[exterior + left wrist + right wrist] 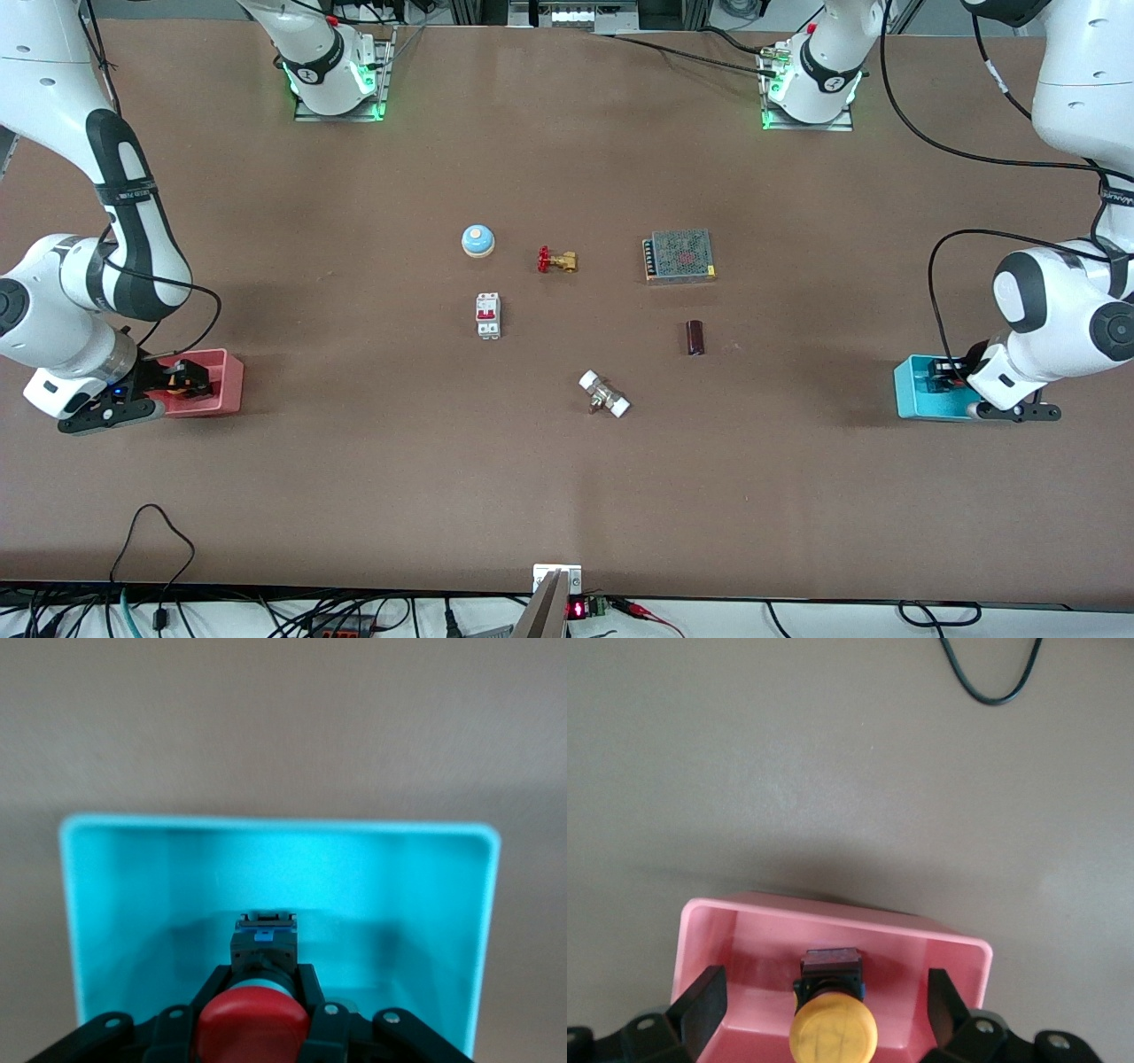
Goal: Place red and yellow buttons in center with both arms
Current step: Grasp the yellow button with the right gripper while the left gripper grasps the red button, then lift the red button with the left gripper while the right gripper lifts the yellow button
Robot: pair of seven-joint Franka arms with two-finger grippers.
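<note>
A robotics lab: two bolted white arms [106, 266], trailing cables [159, 549].

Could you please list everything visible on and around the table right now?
red button: 1, red cap, in cyan bin, between left fingers
yellow button: 1, orange-yellow cap, in pink bin
cyan bin: 1, left arm's end
pink bin: 1, right arm's end
blue dome: 1, light blue top, mid-table
brass valve: 1, red handle, beside dome
circuit breaker: 1, white
power supply: 1, metal mesh
dark cylinder: 1, maroon
white-capped fitting: 1
left gripper: shut on red button
right gripper: open, straddling yellow button
</note>
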